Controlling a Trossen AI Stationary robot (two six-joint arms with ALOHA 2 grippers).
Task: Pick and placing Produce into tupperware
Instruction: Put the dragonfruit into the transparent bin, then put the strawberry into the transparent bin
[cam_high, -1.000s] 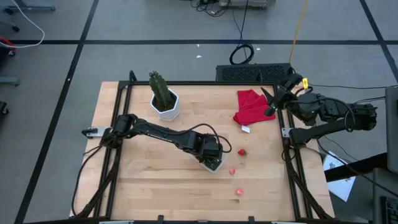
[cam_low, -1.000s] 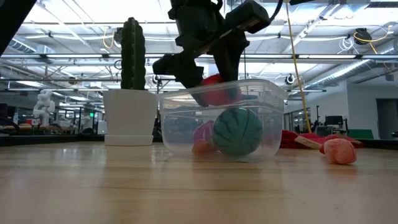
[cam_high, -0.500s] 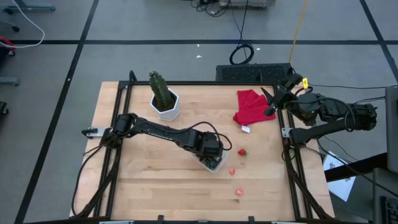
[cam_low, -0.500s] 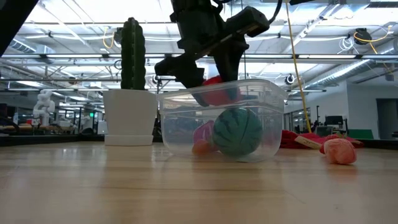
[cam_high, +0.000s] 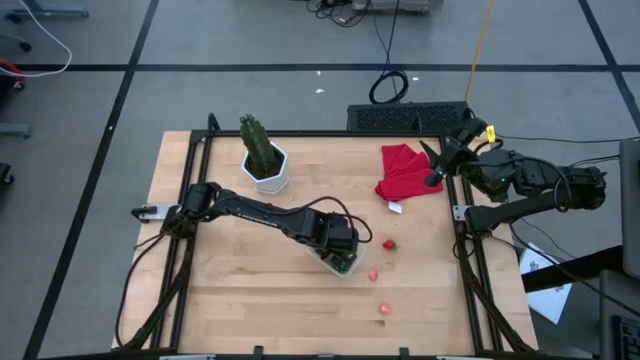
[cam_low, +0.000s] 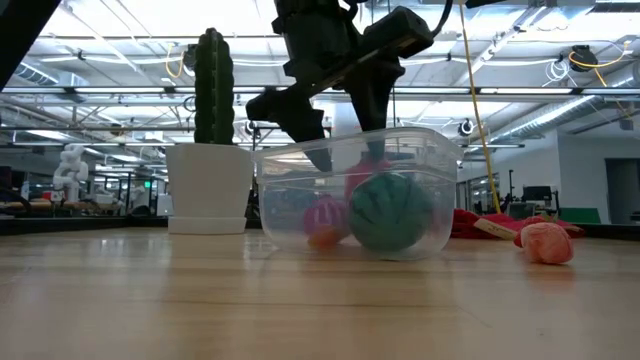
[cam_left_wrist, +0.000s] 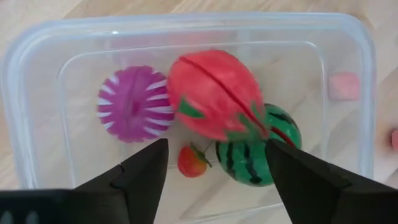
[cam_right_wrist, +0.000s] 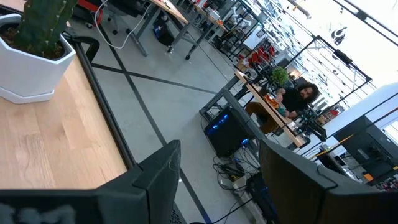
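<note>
Left wrist view: left gripper (cam_left_wrist: 214, 163), jaws spread, above tupperware (cam_left_wrist: 348, 37).
Four produce pieces inside; three berries (cam_high: 389, 244) remain on table.

Bright even overhead light; ceiling glare behind cactus (cam_low: 213, 85); tabletop foreground soft-focus; red fruit (cam_left_wrist: 214, 93) slightly blurred.

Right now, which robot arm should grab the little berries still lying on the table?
Probably the right. The left gripper hangs open over the tupperware, with three berries on the right arm's side. The right gripper waits at the table's edge, by the red cloth.
</note>
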